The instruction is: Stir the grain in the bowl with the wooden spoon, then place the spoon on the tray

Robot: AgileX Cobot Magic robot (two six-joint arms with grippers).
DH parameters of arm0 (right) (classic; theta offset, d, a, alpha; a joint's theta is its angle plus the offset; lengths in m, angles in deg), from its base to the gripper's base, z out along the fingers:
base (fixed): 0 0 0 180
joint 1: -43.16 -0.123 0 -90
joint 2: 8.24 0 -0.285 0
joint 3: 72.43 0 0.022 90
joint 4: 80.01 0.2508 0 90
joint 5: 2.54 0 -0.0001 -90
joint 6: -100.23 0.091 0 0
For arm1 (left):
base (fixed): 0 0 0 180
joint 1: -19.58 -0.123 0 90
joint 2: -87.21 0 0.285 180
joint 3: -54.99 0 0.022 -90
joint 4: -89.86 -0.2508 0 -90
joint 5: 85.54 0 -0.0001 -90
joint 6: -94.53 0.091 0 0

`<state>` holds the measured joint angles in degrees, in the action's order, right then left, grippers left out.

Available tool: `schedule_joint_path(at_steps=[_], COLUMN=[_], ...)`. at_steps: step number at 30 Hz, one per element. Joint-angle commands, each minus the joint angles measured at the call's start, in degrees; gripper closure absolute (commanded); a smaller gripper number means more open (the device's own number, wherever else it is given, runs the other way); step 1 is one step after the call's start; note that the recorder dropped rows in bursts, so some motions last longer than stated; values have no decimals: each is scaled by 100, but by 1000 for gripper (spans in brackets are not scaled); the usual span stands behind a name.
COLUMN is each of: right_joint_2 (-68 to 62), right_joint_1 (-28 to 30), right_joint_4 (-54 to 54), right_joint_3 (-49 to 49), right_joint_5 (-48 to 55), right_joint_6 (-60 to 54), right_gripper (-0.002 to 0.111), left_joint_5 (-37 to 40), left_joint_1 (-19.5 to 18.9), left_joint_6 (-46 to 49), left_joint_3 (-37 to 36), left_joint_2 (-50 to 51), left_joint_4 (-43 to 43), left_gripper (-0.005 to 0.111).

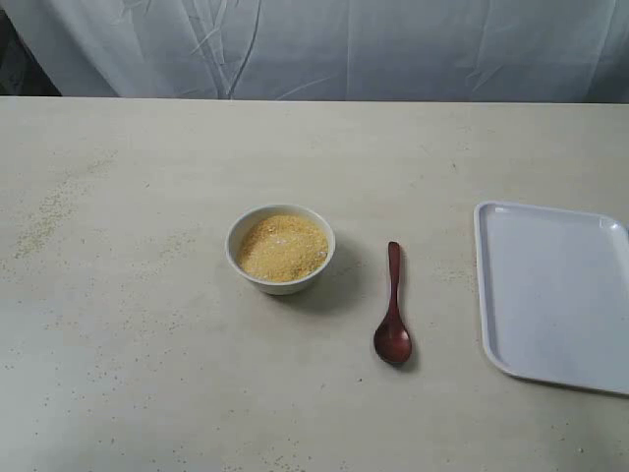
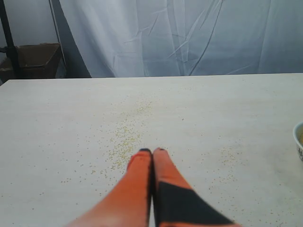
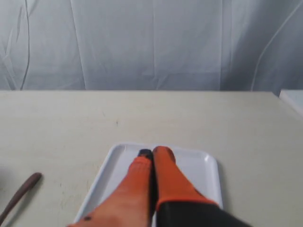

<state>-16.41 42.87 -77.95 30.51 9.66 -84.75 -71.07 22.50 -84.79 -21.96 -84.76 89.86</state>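
Note:
The white bowl [image 1: 280,248] sits mid-table, filled with yellow grain [image 1: 282,247]. To its right lies the dark reddish wooden spoon [image 1: 392,307], handle pointing away, scoop toward the near edge. The white tray [image 1: 553,292] lies flat at the right edge. Neither gripper shows in the exterior view. In the left wrist view my left gripper [image 2: 152,151] is shut and empty over bare table, with the bowl's rim [image 2: 299,140] at the frame edge. My right gripper [image 3: 154,152] is shut and empty above the tray [image 3: 199,164]; the spoon's handle [image 3: 20,194] shows off to one side.
Loose spilled grains [image 2: 127,137] are scattered on the pale table [image 1: 147,374], mostly left of the bowl. A white cloth backdrop [image 1: 314,44] hangs behind the table's far edge. A cardboard box [image 2: 35,56] stands beyond the table.

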Motion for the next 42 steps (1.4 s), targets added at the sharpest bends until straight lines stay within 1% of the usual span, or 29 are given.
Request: schedule_joint_path(at_steps=[1,4,7,18,21,23,27,30,32,33,35,37,40,42], right_joint_2=[39,39,39,39,39,39,-488,-1427,-2226,-2581,-3156,-3561,-3960,-4239], right_joint_1=[29,29,29,29,29,29,29,29,29,29,29,29,29,29], right_joint_4=[-19,-19,-19,-9,291,570,590,590,614,614,575,385,353,395], right_joint_3=[-15,-15,-15,-15,-15,142,1180,2328,3194,3565,4121,4360,4352,4352], right_joint_5=[-1125,-1685,-1991,-2055,-1970,-1613,55,1650,2674,2941,3143,3073,2770,2856], right_joint_6=[5,5,5,5,18,18,46,784,892,892,892,760,760,760], right_gripper=[108,108,108,108,108,109,109,109,109,109,109,109,109,109], left_joint_5=[-72,-72,-72,-72,-72,-72,-72,-72,-72,-72,-72,-72,-72,-72], left_joint_1=[9,9,9,9,9,9,9,9,9,9,9,9,9,9], left_joint_6=[-6,-6,-6,-6,-6,-6,-6,-6,-6,-6,-6,-6,-6,-6], left_joint_3=[-27,-27,-27,-27,-27,-27,-27,-27,-27,-27,-27,-27,-27,-27], left_joint_2=[-25,-25,-25,-25,-25,-25,-25,-25,-25,-25,-25,-25,-25,-25], left_joint_4=[0,0,0,0,0,0,0,0,0,0,0,0,0,0], left_gripper=[107,107,107,107,107,107,107,107,107,107,107,107,107,107])
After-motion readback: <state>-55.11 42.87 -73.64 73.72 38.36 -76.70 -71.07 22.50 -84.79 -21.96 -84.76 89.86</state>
